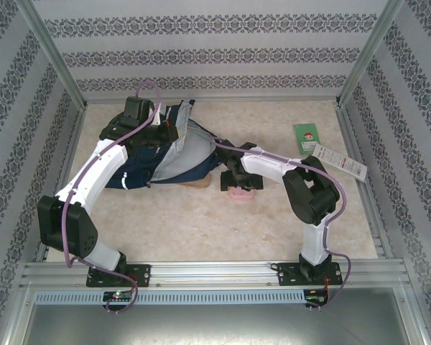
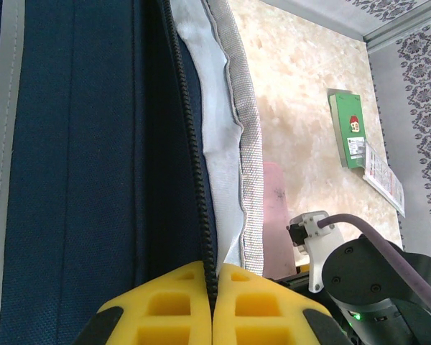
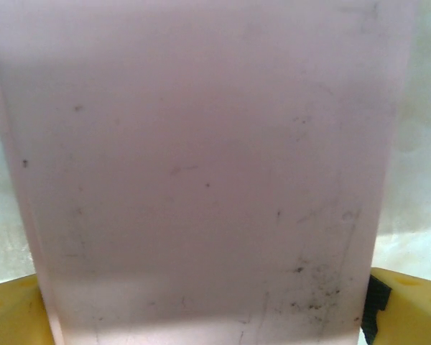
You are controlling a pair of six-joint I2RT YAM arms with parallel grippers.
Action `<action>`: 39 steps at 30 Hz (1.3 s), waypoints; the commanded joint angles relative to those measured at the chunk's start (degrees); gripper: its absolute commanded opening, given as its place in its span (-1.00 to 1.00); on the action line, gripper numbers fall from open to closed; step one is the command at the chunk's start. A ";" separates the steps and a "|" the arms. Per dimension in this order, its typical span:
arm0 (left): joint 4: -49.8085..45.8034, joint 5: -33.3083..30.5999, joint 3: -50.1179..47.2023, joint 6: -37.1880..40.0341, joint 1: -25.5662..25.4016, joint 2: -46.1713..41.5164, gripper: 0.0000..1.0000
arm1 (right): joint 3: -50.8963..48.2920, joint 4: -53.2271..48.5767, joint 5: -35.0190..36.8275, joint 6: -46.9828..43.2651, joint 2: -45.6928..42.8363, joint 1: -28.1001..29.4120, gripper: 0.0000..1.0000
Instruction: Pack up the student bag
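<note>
1. Student bag (image 1: 183, 154), navy blue fabric with pale grey lining, lies left of centre on the beige marbled tabletop (image 1: 201, 223).
2. Left gripper (image 2: 214, 305), yellow fingers pressed together, pinches the bag's zipper edge.
3. Right gripper (image 1: 238, 183) stands wide open, straddling a pink rectangular block (image 3: 201, 165) near the bag.
4. Green booklet (image 1: 305, 139) and white leaflet (image 1: 343, 162) lie far right.
</note>
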 commanded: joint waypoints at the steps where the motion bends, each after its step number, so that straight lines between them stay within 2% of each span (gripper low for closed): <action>1: 3.26 1.31 0.00 -0.71 0.95 -1.53 -1.00 | -1.55 0.57 -0.92 0.81 -1.63 -0.45 0.96; 6: 3.26 1.45 0.07 -0.77 0.89 -1.42 -1.00 | -4.12 4.23 -3.76 1.59 -1.59 -1.29 0.94; 8: 3.00 1.30 0.17 -0.59 0.90 -1.59 -1.00 | -4.35 4.63 -3.17 1.51 -2.29 -1.09 0.82; 11: 3.07 1.44 0.19 -0.71 0.90 -1.84 -1.00 | -3.92 4.04 -0.93 0.96 -4.07 -0.68 0.54; 19: 3.95 2.33 0.96 -1.80 0.87 -2.03 -1.00 | -0.75 0.88 2.66 0.38 -10.33 0.39 0.52; 24: 5.47 3.44 0.48 -3.43 0.89 -2.12 -1.00 | 4.48 1.12 1.05 0.19 -12.74 2.32 0.51; 31: 9.38 4.12 -1.02 -6.54 0.85 -4.21 -1.00 | 15.67 5.87 -7.17 2.61 -6.99 3.88 0.50; 39: 13.06 3.57 -3.40 -10.01 0.95 -6.93 -1.00 | 29.69 10.02 -15.58 10.68 6.76 3.77 0.49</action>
